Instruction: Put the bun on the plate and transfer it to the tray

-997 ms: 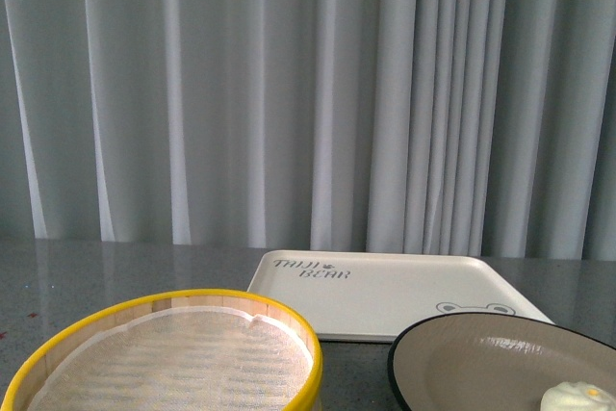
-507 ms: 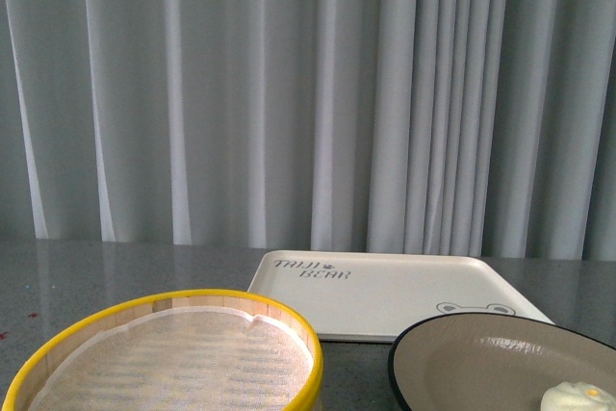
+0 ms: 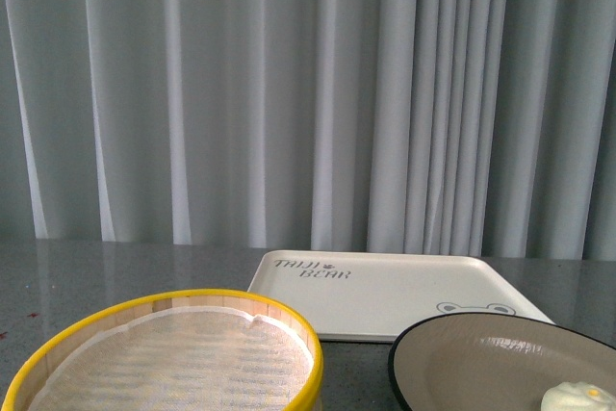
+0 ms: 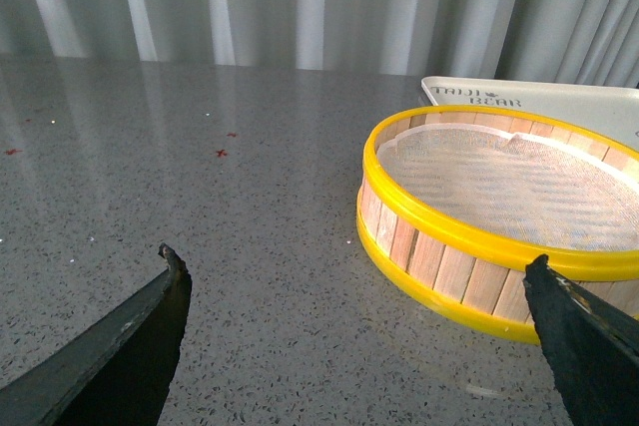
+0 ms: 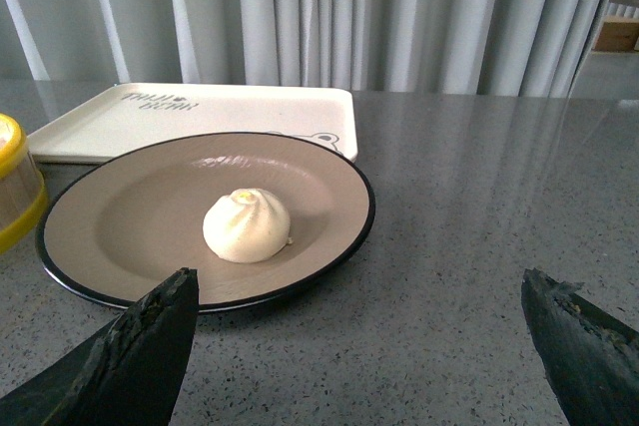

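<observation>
One bun [image 5: 247,224] is sitting at the centre of the plate [image 5: 130,231], whole in the right wrist view, barely showing in front view. Plate is lying just beside the tray [image 5: 200,115]. Right gripper [image 5: 357,281] and left gripper [image 4: 354,258] are gaping wide, empty, the left one near the steamer basket [image 4: 469,258].

grey "TAIJI BEAR" lettering, on tray [image 3: 385,286]

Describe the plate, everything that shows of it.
The plate is wide, round and shallow. It is beige-tan inside with a thin black rim, and looks smooth and slightly glossy, like glazed ceramic. It lies flat on the grey speckled table, close to the near edge of the tray; whether the two touch is unclear. The bun sits upright near its middle.
</observation>
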`<state>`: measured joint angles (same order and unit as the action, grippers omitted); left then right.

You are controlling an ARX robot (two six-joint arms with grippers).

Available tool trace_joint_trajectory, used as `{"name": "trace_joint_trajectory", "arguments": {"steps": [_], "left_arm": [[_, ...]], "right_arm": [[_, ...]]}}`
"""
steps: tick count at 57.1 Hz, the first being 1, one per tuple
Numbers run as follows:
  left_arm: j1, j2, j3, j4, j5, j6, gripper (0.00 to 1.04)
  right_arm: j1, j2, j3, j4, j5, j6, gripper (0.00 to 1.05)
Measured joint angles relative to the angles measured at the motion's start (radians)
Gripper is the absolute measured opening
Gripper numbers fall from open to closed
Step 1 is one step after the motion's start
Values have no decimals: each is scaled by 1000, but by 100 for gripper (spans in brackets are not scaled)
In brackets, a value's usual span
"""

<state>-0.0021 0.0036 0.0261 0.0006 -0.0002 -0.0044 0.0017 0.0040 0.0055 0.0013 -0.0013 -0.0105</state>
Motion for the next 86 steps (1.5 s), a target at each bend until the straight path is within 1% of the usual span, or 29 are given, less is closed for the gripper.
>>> {"name": "trace_joint_trajectory", "arguments": {"steps": [7, 8, 10, 12, 13, 14, 15, 16, 20, 21, 24, 26, 27, 29, 32, 37, 43, 47, 53, 58, 61, 64, 67, 75, 86], "left_arm": [[0, 0, 0, 0, 0, 0, 98], [0, 0, 0, 0, 0, 0, 98], [0, 0, 0, 0, 0, 0, 98], [0, 0, 0, 0, 0, 0, 98], [0, 0, 0, 0, -1, 0, 98], [0, 0, 0, 0, -2, 0, 98], [0, 0, 0, 0, -2, 0, 98], [0, 0, 0, 0, -1, 0, 98], [0, 0, 0, 0, 0, 0, 98], [0, 0, 0, 0, 0, 0, 98], [0, 0, 0, 0, 0, 0, 98], [0, 0, 0, 0, 0, 0, 98], [0, 0, 0, 0, 0, 0, 98], [0, 0, 0, 0, 0, 0, 98], [0, 0, 0, 0, 0, 0, 98], [0, 0, 0, 0, 0, 0, 98], [0, 0, 0, 0, 0, 0, 98], [0, 0, 0, 0, 0, 0, 98], [0, 0, 0, 0, 0, 0, 98], [0, 0, 0, 0, 0, 0, 98], [0, 0, 0, 0, 0, 0, 98], [0, 0, 0, 0, 0, 0, 98], [0, 0, 0, 0, 0, 0, 98], [0, 0, 0, 0, 0, 0, 98], [0, 0, 0, 0, 0, 0, 98]], "right_arm": [[0, 0, 0, 0, 0, 0, 96], [2, 4, 1, -5, 14, 4, 96], [23, 27, 20, -58, 83, 13, 96], [78, 120, 75, -169, 252, -18, 96], [85, 142, 85, -185, 281, -24, 96], [92, 190, 103, -215, 313, -62, 96], [91, 230, 116, -240, 311, -96, 96], [87, 249, 122, -251, 306, -108, 96], [35, 343, 137, -255, 224, -278, 96], [6, 368, 140, -238, 190, -334, 96], [-47, 405, 154, -199, 141, -465, 96], [-100, 442, 175, -145, 93, -569, 96], [-113, 451, 181, -129, 73, -599, 96], [-155, 485, 206, -77, 24, -718, 96], [-185, 518, 243, -66, -24, -874, 96], [-174, 544, 284, -115, -88, -1093, 96], [-107, 556, 302, -173, -102, -1268, 96], [-48, 559, 295, -190, -80, -1353, 96], [26, 572, 273, -171, -61, -1424, 96], [44, 626, 260, -74, -57, -1450, 96], [53, 691, 254, 34, -55, -1450, 96], [60, 750, 250, 116, -62, -1455, 96], [68, 798, 249, 163, -80, -1459, 96], [92, 883, 249, 221, -128, -1480, 96], [126, 983, 270, 300, -129, -1487, 96]]}}
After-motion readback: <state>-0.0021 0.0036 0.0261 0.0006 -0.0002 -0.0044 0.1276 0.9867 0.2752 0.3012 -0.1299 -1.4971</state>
